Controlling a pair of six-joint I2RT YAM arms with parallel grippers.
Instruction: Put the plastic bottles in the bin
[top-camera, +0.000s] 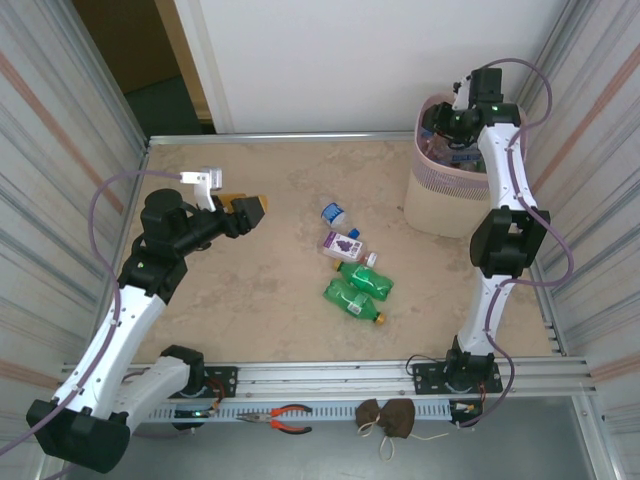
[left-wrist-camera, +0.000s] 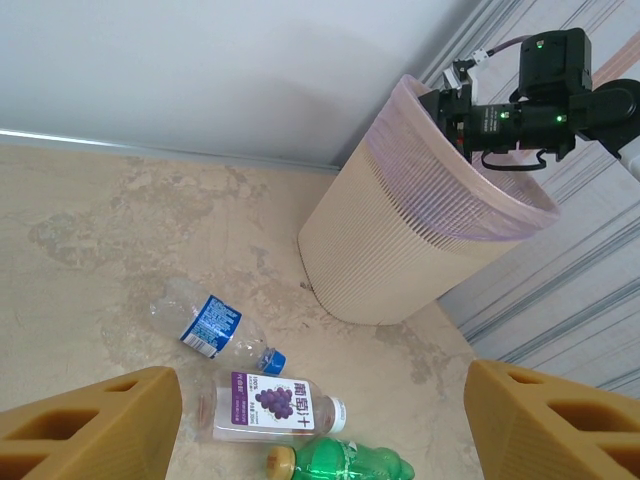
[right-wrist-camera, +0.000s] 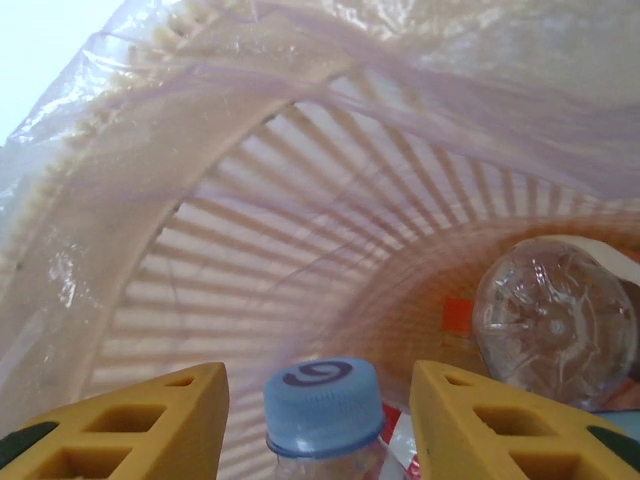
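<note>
Your blue-capped bottle (right-wrist-camera: 323, 405) is inside the pale-pink bin (top-camera: 437, 195), between the right gripper's (right-wrist-camera: 318, 372) parted fingers with a gap either side, so it is not gripped. A clear bottle (right-wrist-camera: 555, 320) lies in the bin beside it. Four bottles (top-camera: 364, 279) lie mid-table. Your left gripper (top-camera: 250, 208) hangs wide open and empty.

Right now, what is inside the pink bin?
Inside the bin, a blue-capped bottle sits between the right tool's open fingers, beside a clear bottle seen base-on. Something orange shows lower down; the bin's floor is covered.
</note>
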